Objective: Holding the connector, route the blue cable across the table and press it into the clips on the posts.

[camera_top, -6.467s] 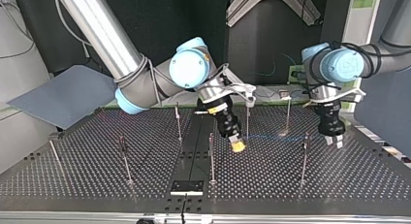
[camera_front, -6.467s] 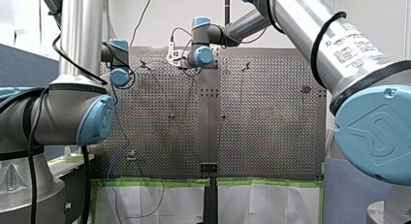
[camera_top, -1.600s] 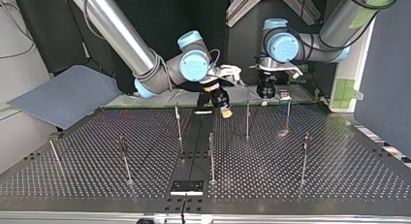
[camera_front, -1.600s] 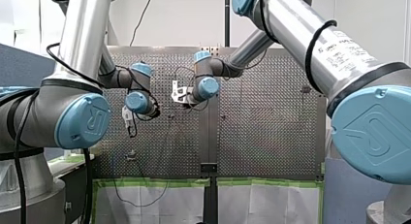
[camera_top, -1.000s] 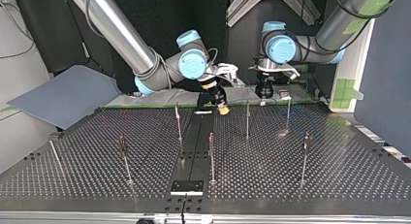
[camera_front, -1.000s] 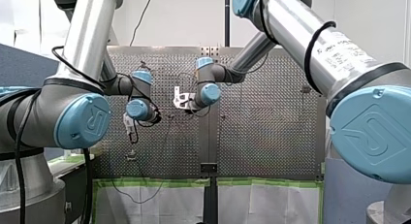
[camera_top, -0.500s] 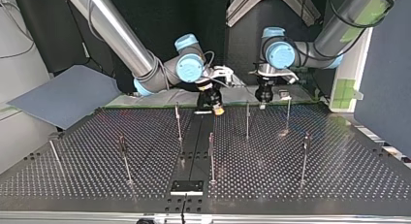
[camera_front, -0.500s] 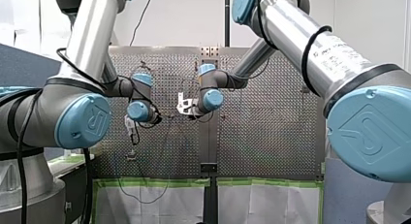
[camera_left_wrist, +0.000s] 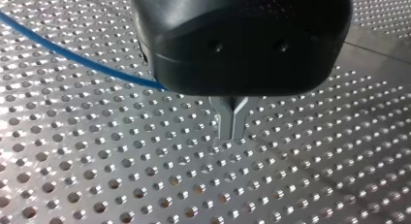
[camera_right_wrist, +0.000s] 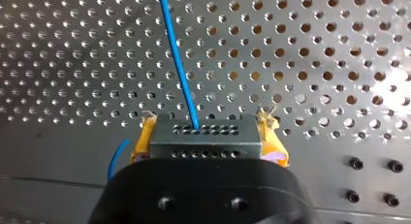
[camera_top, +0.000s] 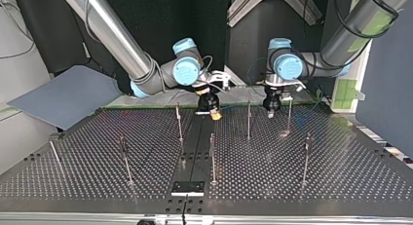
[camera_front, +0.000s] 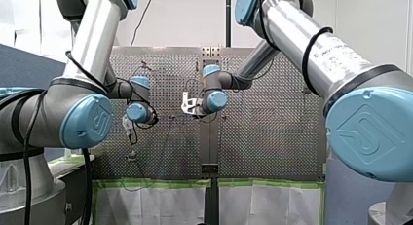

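My right gripper (camera_right_wrist: pixel 203 132) has its yellow pads (camera_right_wrist: pixel 144 136) shut on a dark grey connector (camera_right_wrist: pixel 203 139). The blue cable (camera_right_wrist: pixel 177 64) leaves the connector's face and runs away over the perforated table. In the top view this gripper (camera_top: pixel 213 114) hangs low by the table's centre strip, at the far edge. My left gripper (camera_top: pixel 271 110) points down just beside a thin post (camera_top: pixel 248 120). Its metal fingers (camera_left_wrist: pixel 231 134) are shut together with nothing between them. The cable (camera_left_wrist: pixel 72 56) passes beside them and goes behind the gripper's black body.
Several thin posts stand on the table, among them one (camera_top: pixel 290 115) beside my left gripper and others (camera_top: pixel 212 157) (camera_top: pixel 306 159) nearer the camera. A grey panel (camera_top: pixel 63 96) lies at the top view's left. A black plate (camera_top: pixel 187 187) sits at the near edge.
My right gripper has shifted toward the top view's left with the connector. My left gripper has come down toward the table and a little to that view's right.
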Controlling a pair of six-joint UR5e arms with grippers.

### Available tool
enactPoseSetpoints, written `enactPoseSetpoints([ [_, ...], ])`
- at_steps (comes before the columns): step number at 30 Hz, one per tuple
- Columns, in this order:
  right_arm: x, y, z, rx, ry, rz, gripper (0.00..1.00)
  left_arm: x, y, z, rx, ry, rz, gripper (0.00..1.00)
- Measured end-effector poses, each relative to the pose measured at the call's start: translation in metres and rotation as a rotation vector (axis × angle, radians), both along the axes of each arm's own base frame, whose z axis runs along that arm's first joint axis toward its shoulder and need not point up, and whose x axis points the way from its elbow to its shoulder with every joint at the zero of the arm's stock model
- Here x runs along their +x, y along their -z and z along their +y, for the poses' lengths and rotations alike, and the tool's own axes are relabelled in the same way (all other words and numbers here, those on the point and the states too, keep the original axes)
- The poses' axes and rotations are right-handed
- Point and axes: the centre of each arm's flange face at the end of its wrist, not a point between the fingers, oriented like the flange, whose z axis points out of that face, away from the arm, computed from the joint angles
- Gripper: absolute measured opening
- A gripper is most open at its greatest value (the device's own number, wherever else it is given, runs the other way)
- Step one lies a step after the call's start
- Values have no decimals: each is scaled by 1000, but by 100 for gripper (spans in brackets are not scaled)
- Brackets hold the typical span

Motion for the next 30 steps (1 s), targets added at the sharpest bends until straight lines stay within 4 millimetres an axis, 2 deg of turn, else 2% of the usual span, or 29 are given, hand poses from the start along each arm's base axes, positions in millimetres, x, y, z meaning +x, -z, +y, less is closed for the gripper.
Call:
enactPoseSetpoints([
  [4,-4,-1,-7,-2,3,-9,0,10,-1,1,-3,18,-3,0],
  [12,-11,-1,-18,1,17,-16,0,30,10,2,8,27,43,0],
  [20,-17,0,-26,3,31,-17,0,57,-12,7,28,19,10,0],
  [25,-20,0,-30,3,36,-18,0,63,-18,10,35,16,-3,0],
  [26,-20,0,-31,2,35,-19,0,63,-18,10,36,15,-1,3],
  [27,-20,0,-31,2,34,-20,0,63,-18,10,37,14,0,16],
  [28,-21,0,-31,2,33,-21,0,62,-18,10,38,13,3,16],
  [30,-21,0,-32,1,32,-21,0,61,-17,10,44,7,15,51],
])
